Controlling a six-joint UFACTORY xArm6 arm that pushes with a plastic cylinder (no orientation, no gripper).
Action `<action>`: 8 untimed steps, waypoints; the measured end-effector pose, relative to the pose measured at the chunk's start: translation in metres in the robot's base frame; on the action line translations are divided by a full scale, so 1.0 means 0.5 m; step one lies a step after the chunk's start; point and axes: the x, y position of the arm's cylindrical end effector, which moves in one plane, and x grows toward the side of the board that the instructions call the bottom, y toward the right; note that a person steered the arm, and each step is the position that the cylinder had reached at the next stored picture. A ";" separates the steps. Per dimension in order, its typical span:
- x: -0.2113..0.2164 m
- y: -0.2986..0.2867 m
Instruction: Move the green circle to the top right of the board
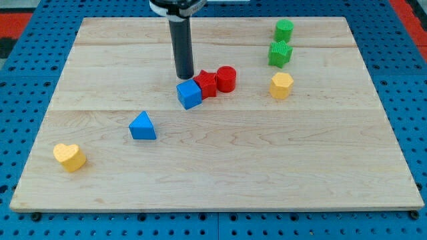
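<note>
My tip (185, 77) rested just behind the blue cube (189, 94), beside the red blocks (217, 81); the rod carried no fingers. The green circle (284, 29) sat near the tabletop's (220, 167) top right, above the green star (280, 54).

My tip (185, 77) stands upright, rod vertical.
</note>
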 end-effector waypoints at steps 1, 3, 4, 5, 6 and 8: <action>-0.037 0.031; -0.133 0.207; -0.172 0.248; -0.232 0.338; -0.242 0.397; -0.181 0.406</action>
